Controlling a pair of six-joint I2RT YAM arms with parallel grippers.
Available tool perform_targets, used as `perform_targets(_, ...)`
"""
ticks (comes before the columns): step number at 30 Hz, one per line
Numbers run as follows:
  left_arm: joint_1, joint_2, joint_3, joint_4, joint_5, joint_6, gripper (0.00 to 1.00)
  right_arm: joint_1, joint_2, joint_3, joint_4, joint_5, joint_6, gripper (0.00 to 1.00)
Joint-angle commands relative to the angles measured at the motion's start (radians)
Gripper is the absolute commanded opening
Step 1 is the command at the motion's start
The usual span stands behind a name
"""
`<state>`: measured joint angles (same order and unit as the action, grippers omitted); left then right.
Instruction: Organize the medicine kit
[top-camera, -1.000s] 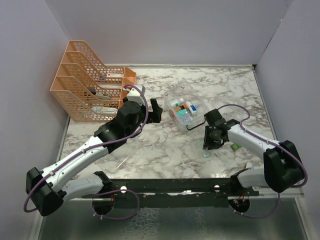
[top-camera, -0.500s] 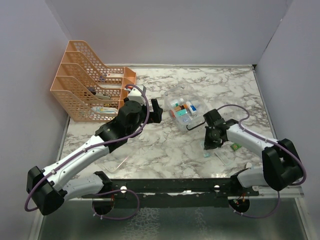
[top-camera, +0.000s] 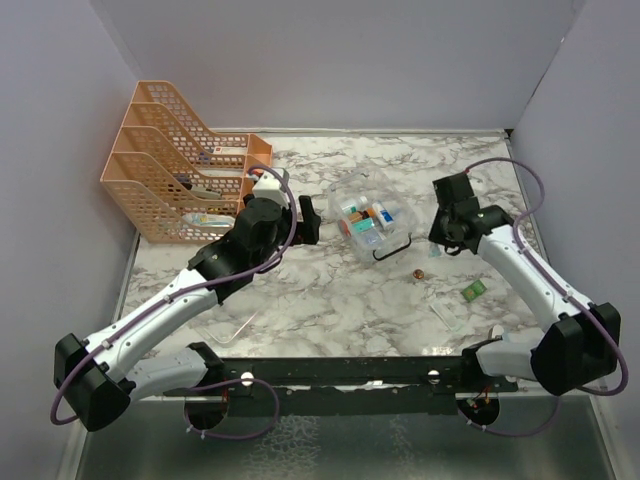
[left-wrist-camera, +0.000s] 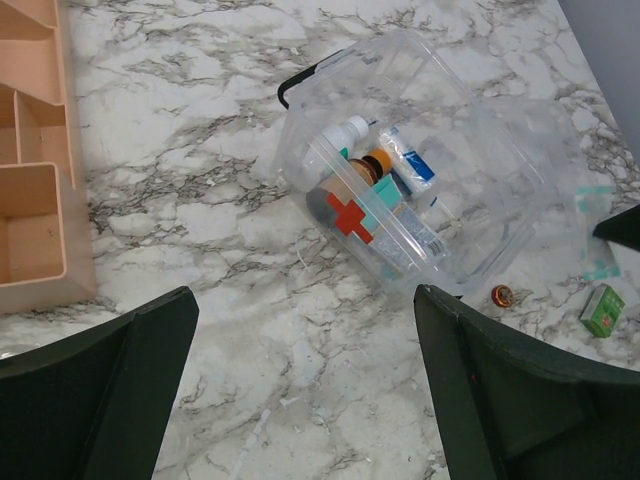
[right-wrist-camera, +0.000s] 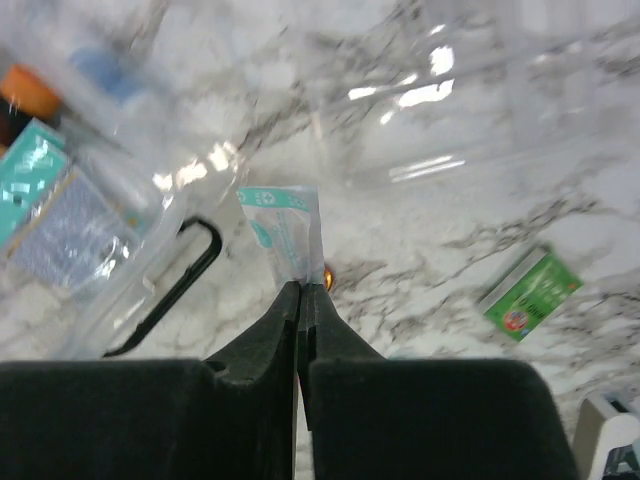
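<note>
The medicine kit (top-camera: 368, 226) is a clear box with a black handle (right-wrist-camera: 165, 290) and it lies mid-table; small boxes and bottles show inside (left-wrist-camera: 372, 200). Its clear lid (left-wrist-camera: 520, 150) lies open on its right. In the right wrist view my right gripper (right-wrist-camera: 301, 285) is shut on a thin white and teal sachet (right-wrist-camera: 285, 232), held in the air to the right of the kit (right-wrist-camera: 70, 215). From above, that gripper (top-camera: 438, 254) hangs beside the handle. My left gripper (top-camera: 318, 220) stands wide open just left of the kit, and its jaws (left-wrist-camera: 305, 295) hold nothing.
An orange mesh file rack (top-camera: 180, 175) fills the back left. A small orange round cap (top-camera: 419, 272) and a green packet (top-camera: 474, 291) lie right of the kit, with a clear wrapper (top-camera: 448, 312) nearer the front. Another clear wrapper (top-camera: 232, 328) lies front left.
My right gripper shut on the sachet just right of the kit, then lifted and moved toward the back of the table. The orange cap now shows. The left arm barely moved.
</note>
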<state>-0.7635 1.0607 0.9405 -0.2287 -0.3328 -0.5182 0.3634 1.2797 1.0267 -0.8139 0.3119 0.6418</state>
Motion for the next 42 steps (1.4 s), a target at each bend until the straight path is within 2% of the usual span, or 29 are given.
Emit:
perform_targets(1, 0.02, 0.004, 0.033, -0.016, -0.017, 0.002, 0.93, -0.124, 0.052, 0.078, -0.023, 0.118, -0.088, 0.01)
perform_targets(6, 0.042, 0.015, 0.035, -0.012, 0.004, 0.007, 0.93, -0.266, 0.09, 0.095, 0.073, 0.099, -0.139, 0.01)
perform_targets(13, 0.084, 0.054, 0.059, -0.004, 0.066, 0.033, 0.93, -0.366, 0.231, 0.139, 0.155, 0.082, -0.194, 0.01)
perform_targets(19, 0.115, 0.086, 0.073, 0.009, 0.089, 0.05, 0.93, -0.376, 0.293, 0.174, 0.075, 0.059, 0.023, 0.01)
perform_targets(23, 0.136, 0.104, 0.075, 0.029, 0.113, 0.053, 0.93, -0.376, 0.303, 0.155, 0.088, -0.006, 0.139, 0.01)
perform_targets(26, 0.151, 0.118, 0.084, 0.034, 0.128, 0.06, 0.93, -0.376, 0.32, 0.15, 0.202, -0.121, 0.047, 0.01)
perform_targets(33, 0.165, 0.141, 0.119, 0.033, 0.129, 0.097, 0.93, -0.376, 0.381, 0.159, 0.374, -0.252, -0.222, 0.01)
perform_targets(38, 0.165, 0.162, 0.139, 0.045, 0.128, 0.112, 0.93, -0.376, 0.46, 0.215, 0.399, -0.321, -0.335, 0.01)
perform_targets(42, 0.165, 0.18, 0.155, 0.056, 0.133, 0.115, 0.93, -0.376, 0.524, 0.25, 0.393, -0.318, -0.364, 0.01)
